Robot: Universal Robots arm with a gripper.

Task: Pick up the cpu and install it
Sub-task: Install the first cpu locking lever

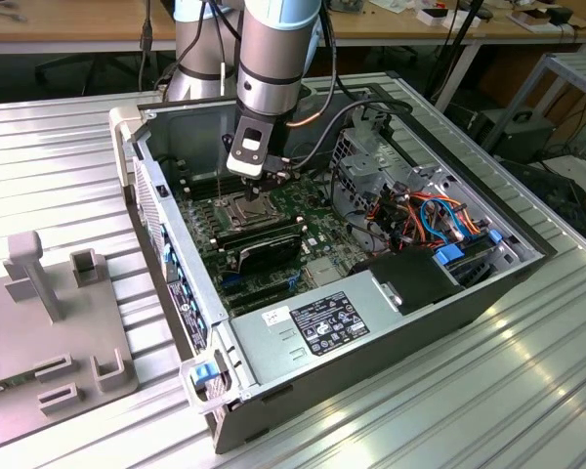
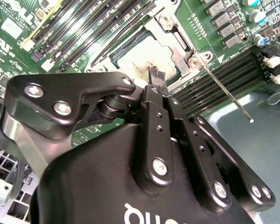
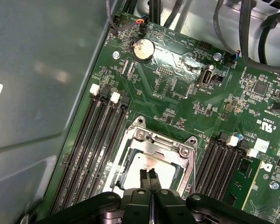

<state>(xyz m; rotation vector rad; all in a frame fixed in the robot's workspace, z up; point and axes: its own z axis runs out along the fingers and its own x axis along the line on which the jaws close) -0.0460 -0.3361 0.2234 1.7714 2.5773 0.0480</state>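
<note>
Gripper (image 3: 147, 172), fingers pressed together and empty, hovers just over the cpu (image 3: 163, 164), which lies flat in the socket (image 3: 189, 158). Light, rigid, fragile underneath; best held by opposite edges. Whether it is fully seated is unclear.

In the first wrist view the fingers (image 3: 143, 179) cover the near edge of the cpu (image 3: 130, 164), and the gripper (image 3: 147, 174) itself runs off the frame. Second wrist view: its body blocks much of the board (image 2: 18, 28). Exterior view: the socket (image 1: 242, 207) is too small to read; the grey fixture (image 1: 49, 332) is cut at the exterior view's left.
</note>
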